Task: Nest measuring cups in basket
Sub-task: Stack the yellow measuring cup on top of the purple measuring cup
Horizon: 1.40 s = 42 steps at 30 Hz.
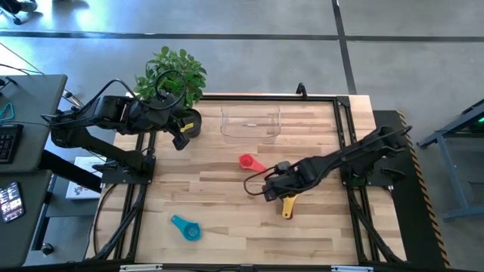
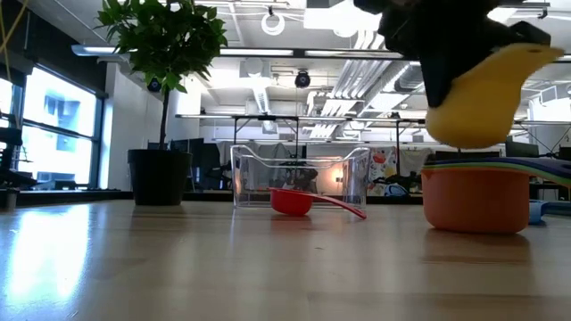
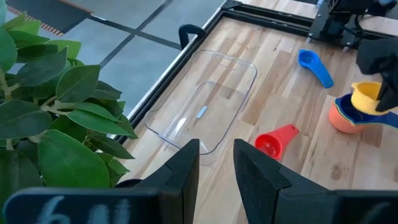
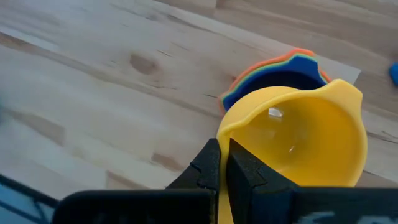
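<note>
I see the desk [image 1: 227,219] mostly bare, with wide open wood around the middle and its dark frame rails running down the left and right edges. The basket [image 1: 251,125] sits empty at the far edge, centre, and the plant pot [image 1: 190,123] stands just left of it. My left gripper [image 1: 181,140] waits by that pot, fingers parted with nothing between them. My right gripper [image 4: 222,163] is at work near the desk's middle right, pinched tight on the rim of the yellow cup [image 4: 298,137], which hangs just above the stack of nested cups [image 2: 475,196], orange at the bottom. I judge this as the nesting step: next I need to line the yellow cup up over the stack's mouth and lower it squarely before letting go. The red cup [image 1: 249,162] lies between stack and basket, and the teal cup [image 1: 186,227] lies well apart, near left.
</note>
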{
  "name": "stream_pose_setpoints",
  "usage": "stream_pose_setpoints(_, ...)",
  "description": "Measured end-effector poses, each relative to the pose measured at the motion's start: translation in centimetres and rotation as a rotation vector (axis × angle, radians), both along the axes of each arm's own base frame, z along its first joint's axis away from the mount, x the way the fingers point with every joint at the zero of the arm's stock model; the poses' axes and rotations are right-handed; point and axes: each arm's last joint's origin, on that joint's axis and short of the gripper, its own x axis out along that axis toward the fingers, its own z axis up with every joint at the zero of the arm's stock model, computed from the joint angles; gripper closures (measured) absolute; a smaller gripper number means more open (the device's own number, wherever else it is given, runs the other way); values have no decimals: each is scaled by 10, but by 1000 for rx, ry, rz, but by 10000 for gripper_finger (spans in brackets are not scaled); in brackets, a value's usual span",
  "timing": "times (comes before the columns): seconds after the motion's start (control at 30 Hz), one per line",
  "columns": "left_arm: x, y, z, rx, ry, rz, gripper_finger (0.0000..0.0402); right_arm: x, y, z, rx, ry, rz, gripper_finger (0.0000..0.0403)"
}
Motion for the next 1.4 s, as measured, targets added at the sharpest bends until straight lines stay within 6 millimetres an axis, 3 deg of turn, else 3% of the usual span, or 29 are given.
stream_pose_setpoints(0.2, 0, 0, 0, 0, 1, 0, 312, 6, 2, -17, -20, 69, 19, 403)
stream_pose_setpoints(0.97, 0, 0, 0, 0, 1, 0, 312, 17, -2, -36, -28, 110, 66, 401)
stream_pose_setpoints(1.4, 0, 0, 0, 0, 1, 0, 312, 16, -1, -36, -8, 114, 160, 326)
